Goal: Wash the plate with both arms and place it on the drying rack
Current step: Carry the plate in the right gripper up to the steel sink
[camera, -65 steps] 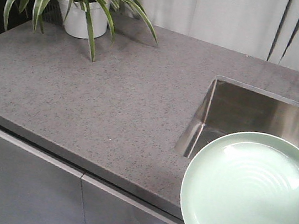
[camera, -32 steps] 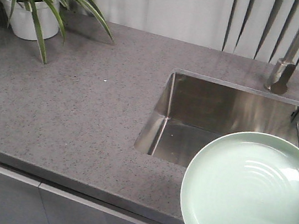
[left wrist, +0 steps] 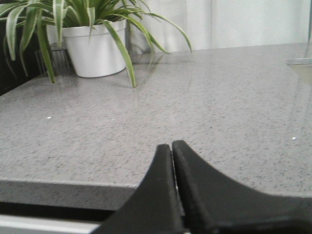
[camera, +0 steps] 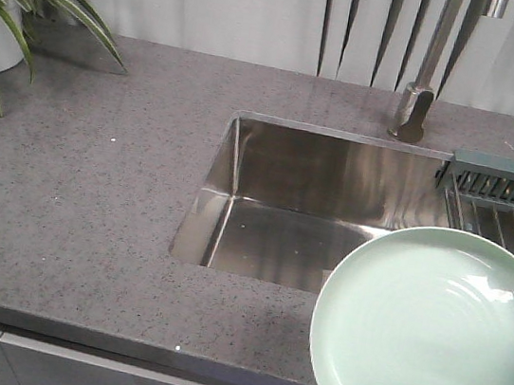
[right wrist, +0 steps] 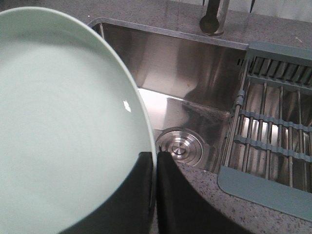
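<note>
The pale mint-green plate [camera: 428,341] fills the lower right of the front view, held in the air in front of the counter edge. In the right wrist view the plate [right wrist: 63,122] covers the left half, and my right gripper [right wrist: 155,157] is shut on its rim, one finger on each face. The drying rack [camera: 509,204] of silver bars with grey-green ends lies over the right side of the sink; it shows again as the rack [right wrist: 273,131] in the right wrist view. My left gripper [left wrist: 171,146] is shut on nothing, low over the counter's front edge.
A stainless sink basin [camera: 311,219] is sunk in the grey speckled counter [camera: 85,188], with a drain [right wrist: 180,146] at its bottom. A tap [camera: 420,91] stands behind it. A potted plant [left wrist: 92,44] in a white pot sits at the far left.
The front view has swung right: the plant slid off to the left, the sink, tap and drying rack came more fully into view. The plate keeps its place in the frame.
</note>
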Tool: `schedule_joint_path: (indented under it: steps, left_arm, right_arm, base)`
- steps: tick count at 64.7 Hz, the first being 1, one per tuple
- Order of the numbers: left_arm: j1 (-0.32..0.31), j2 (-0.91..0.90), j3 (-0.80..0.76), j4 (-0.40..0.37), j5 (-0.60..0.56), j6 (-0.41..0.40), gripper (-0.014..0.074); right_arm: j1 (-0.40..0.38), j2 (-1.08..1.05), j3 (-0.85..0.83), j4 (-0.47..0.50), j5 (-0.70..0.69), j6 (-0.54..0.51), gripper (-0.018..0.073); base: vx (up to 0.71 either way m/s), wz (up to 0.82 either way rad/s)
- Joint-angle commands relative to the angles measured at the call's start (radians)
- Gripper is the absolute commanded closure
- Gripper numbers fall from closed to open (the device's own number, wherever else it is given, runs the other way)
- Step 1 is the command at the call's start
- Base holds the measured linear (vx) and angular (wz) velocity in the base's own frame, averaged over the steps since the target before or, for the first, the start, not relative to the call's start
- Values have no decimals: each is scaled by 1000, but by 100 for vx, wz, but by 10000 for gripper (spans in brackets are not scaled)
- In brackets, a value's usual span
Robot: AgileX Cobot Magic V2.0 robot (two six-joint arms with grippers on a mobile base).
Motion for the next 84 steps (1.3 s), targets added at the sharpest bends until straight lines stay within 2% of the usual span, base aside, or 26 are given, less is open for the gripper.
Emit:
schedule_joint_path:
  steps: [1, 84]
  left_arm:
    - [1, -15, -27, 4, -69, 0, 603]
    - [1, -15, -27, 4, -69, 0, 603]
  right_arm:
    - [-7, 5, -28, 21, -68, -9, 561]
    - [-7, 5, -28, 21, -68, -9, 561]
  base:
    - [2, -18]
    - [2, -11]
